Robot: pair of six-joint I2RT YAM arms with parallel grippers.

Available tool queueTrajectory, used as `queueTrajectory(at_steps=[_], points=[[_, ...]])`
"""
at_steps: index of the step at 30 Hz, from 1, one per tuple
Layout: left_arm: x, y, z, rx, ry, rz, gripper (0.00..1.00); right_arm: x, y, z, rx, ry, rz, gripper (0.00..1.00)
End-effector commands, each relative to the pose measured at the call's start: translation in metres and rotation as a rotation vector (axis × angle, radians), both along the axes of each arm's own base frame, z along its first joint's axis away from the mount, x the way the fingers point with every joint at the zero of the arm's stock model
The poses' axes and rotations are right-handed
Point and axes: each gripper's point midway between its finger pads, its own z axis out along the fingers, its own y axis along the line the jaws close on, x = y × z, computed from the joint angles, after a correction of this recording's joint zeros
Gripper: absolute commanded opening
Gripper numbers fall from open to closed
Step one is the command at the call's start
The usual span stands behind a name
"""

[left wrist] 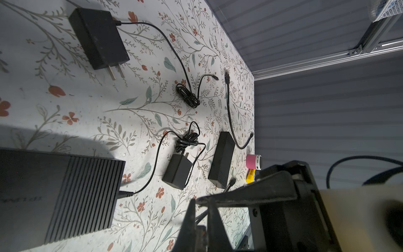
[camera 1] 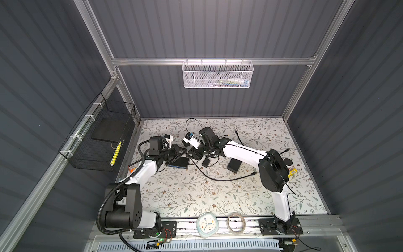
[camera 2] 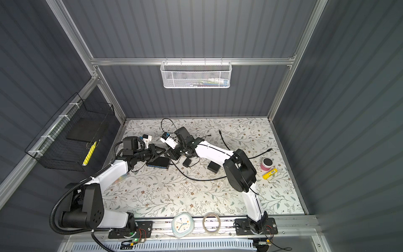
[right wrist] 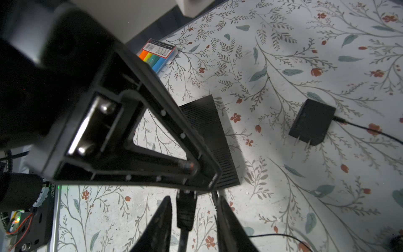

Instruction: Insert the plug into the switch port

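Note:
The switch (camera 1: 180,162), a flat black ribbed box with a blue strip, lies at mid-left in both top views (camera 2: 160,162). Its port does not show. A thin lead's barrel connector (left wrist: 125,193) sits in the short edge of the switch (left wrist: 54,196). The plug (right wrist: 186,207), a black connector on a thick cable, stands between the fingers of my right gripper (right wrist: 194,197), which is open with a gap on each side. My left gripper (right wrist: 196,172) is shut, its tips at the plug's front end. I cannot tell whether it pinches the plug.
Black adapters (camera 1: 206,162) (left wrist: 98,41) with thin leads and a black block (camera 1: 234,165) lie right of the switch. A second cable (camera 1: 239,137) lies at the back. A pink cylinder (camera 2: 266,164) and a yellow tube (camera 2: 270,174) stand far right. A marker pack (right wrist: 159,54) lies left.

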Motion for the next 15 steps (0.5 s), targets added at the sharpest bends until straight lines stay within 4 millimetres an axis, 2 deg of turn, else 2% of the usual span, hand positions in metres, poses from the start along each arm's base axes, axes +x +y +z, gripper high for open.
queueTrajectory(at_steps=[1, 5, 15], points=[[-0.007, -0.004, 0.004, -0.013, -0.008, -0.024, 0.07, -0.001, 0.009, 0.01, 0.022, -0.008, 0.018, 0.3], [-0.005, -0.005, 0.01, -0.02, -0.019, -0.027, 0.07, -0.001, 0.012, 0.005, 0.001, -0.007, 0.025, 0.26], [-0.005, -0.005, 0.01, -0.021, -0.019, -0.025, 0.07, -0.002, 0.016, -0.001, -0.019, -0.004, 0.031, 0.24]])
